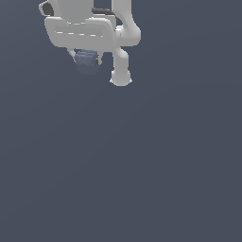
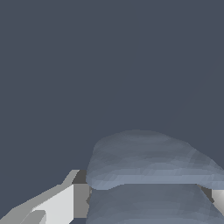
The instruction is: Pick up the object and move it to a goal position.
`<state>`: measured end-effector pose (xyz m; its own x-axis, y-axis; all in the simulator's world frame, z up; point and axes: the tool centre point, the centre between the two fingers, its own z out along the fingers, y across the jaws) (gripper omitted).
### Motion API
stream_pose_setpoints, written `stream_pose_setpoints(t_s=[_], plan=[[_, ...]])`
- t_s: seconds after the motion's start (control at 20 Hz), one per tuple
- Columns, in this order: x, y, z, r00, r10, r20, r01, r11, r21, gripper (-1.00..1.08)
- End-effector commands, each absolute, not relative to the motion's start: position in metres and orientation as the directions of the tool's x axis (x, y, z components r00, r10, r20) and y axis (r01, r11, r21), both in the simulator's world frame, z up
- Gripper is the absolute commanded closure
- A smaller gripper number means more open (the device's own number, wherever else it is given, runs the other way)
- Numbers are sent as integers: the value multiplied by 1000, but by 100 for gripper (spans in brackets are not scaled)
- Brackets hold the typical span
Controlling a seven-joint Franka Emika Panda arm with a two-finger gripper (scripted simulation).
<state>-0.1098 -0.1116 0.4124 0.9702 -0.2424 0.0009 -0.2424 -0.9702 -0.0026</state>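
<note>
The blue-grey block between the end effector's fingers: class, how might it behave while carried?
The block looks rumpled and squashed, so probably soft. Its faint ribs may help the fingers grip. Its rounded top suggests it could roll if dropped. The end effector seems shut on it.

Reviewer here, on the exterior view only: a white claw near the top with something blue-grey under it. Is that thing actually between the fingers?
Observer: Yes. In the wrist view the blue-grey object fills the gap, with a finger against one side.
Reviewer: And the other side?
Observer: A second finger shows at the object's far side, right at the frame's edge.
Reviewer: Any surface detail on it?
Observer: Faint horizontal ribs band it. From your view, its upper part shows below the claw.
</note>
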Motion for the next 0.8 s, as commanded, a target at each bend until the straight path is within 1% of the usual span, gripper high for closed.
stream_pose_setpoints(t_s=[0.0, 0.4, 0.75], plan=[[-115, -123, 433, 970, -242, -1, -242, -970, -2, 108], [-122, -146, 476, 970, -241, 0, -241, -970, 0, 108], [-123, -153, 488, 970, -241, 0, -241, -970, 0, 108]])
